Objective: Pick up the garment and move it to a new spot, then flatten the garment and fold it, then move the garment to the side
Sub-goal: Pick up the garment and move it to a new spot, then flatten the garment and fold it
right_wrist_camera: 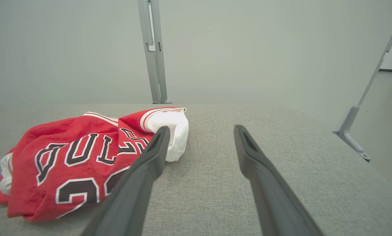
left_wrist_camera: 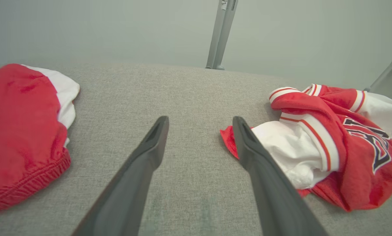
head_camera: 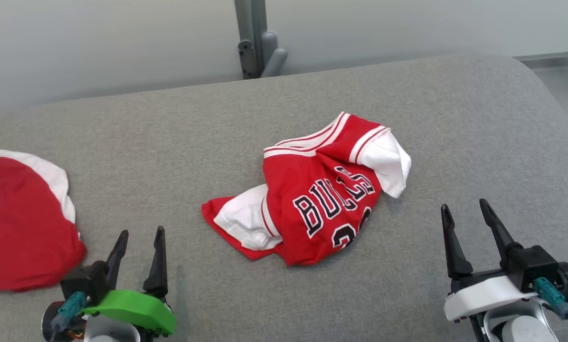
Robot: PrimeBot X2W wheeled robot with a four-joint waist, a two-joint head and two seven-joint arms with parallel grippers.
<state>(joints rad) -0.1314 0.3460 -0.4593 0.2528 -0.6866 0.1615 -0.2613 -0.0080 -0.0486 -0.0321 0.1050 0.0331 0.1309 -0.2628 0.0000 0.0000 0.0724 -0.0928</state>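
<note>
The garment [head_camera: 319, 190] is a red and white jersey with black lettering, lying crumpled in the middle of the grey padded table [head_camera: 284, 104]. It also appears at the right of the left wrist view, garment [left_wrist_camera: 327, 144], and at the left of the right wrist view, garment [right_wrist_camera: 74, 157]. My left gripper [head_camera: 139, 235] stands open at the lower left, apart from the jersey, with nothing between its fingers [left_wrist_camera: 150, 147]. My right gripper [head_camera: 464, 209] stands open at the lower right, a little off the jersey's right side, also empty.
A second red and white cloth [head_camera: 23, 218] lies at the table's left edge, close to my left gripper. A grey metal post [head_camera: 255, 38] rises behind the table's far edge. The table's rounded right end [head_camera: 550, 95] drops off to the floor.
</note>
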